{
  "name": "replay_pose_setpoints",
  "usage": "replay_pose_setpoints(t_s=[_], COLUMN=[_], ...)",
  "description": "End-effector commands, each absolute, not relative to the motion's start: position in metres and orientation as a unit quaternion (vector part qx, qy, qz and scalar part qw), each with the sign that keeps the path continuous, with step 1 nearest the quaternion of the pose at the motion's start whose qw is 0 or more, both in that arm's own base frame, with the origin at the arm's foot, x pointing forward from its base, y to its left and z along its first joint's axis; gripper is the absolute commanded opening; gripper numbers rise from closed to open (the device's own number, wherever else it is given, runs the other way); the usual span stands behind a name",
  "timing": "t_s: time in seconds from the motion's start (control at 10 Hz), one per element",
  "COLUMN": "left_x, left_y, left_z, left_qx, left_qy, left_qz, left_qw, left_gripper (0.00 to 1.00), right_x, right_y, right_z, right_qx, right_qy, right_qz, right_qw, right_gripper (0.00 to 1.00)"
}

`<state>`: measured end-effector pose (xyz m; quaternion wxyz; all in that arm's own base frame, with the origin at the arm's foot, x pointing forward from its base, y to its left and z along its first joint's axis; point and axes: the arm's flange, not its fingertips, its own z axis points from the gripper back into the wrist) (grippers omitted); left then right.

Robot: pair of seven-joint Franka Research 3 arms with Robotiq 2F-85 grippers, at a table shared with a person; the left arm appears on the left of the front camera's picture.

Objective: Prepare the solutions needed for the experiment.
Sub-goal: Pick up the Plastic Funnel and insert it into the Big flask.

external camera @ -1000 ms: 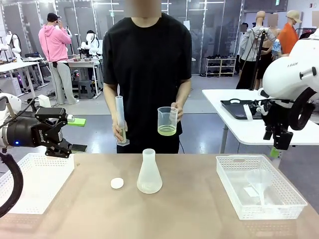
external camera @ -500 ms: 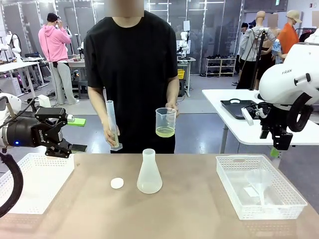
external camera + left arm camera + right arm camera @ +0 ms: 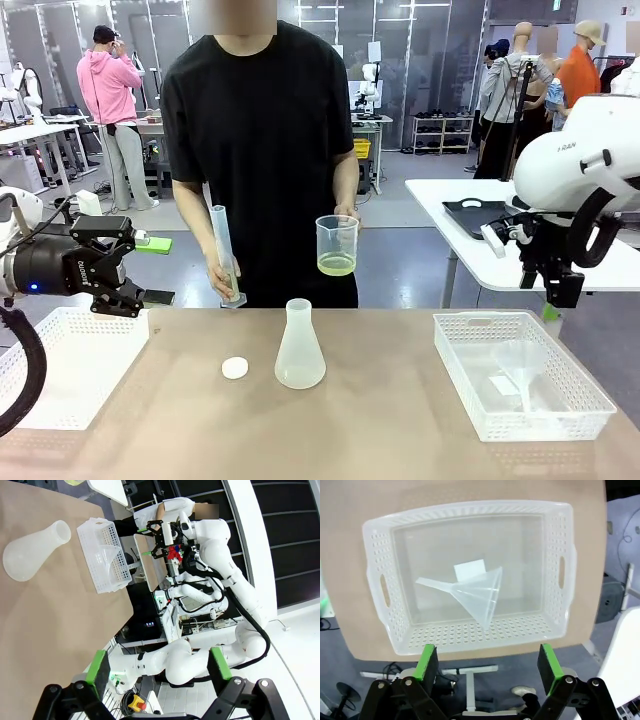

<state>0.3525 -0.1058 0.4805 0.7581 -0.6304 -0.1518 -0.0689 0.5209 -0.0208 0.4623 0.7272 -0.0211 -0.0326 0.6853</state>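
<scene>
The right gripper (image 3: 487,666) hung with its green-padded fingers spread wide and nothing between them, above a white perforated basket (image 3: 555,570) at the table's right side. In it a clear funnel (image 3: 480,597) lay on its side over a small white label (image 3: 470,570). The left gripper (image 3: 152,270), likewise spread and empty, pointed sideways above the far rim of a second white basket (image 3: 60,400). Between the baskets, on the tan table (image 3: 400,430), a translucent conical flask (image 3: 299,350) stood upright, with a small white disc (image 3: 235,368) near it but apart. Beyond the far edge the person held a clear beaker (image 3: 337,235) in one hand (image 3: 353,215), the solution (image 3: 336,264) a thin yellow-green layer at its bottom. The other hand (image 3: 222,275) held a slightly tilted graduated cylinder (image 3: 220,235), whose base seemed faintly tinted.
</scene>
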Motion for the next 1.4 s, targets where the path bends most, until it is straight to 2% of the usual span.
replay_pose_setpoints(t_s=[0.0,0.5,1.3], left_x=[0.352,0.352,0.352], left_y=[-0.108,-0.108,-0.108], left_z=[0.482,0.482,0.482], left_qx=[-0.638,-0.638,-0.638], left_qy=[-0.153,-0.153,-0.153], left_qz=[-0.068,-0.068,-0.068], left_qw=[0.751,0.751,0.751], left_gripper=[1.0,1.0,1.0], right_x=[0.546,0.572,0.58], right_y=[-0.021,-0.02,-0.031], right_z=[0.449,0.391,0.342], right_qx=[0.024,0.074,0.136], right_qy=[-0.007,0.031,0.075], right_qz=[0.698,0.705,0.692], right_qw=[0.715,0.705,0.705], right_gripper=[1.0,1.0,1.0])
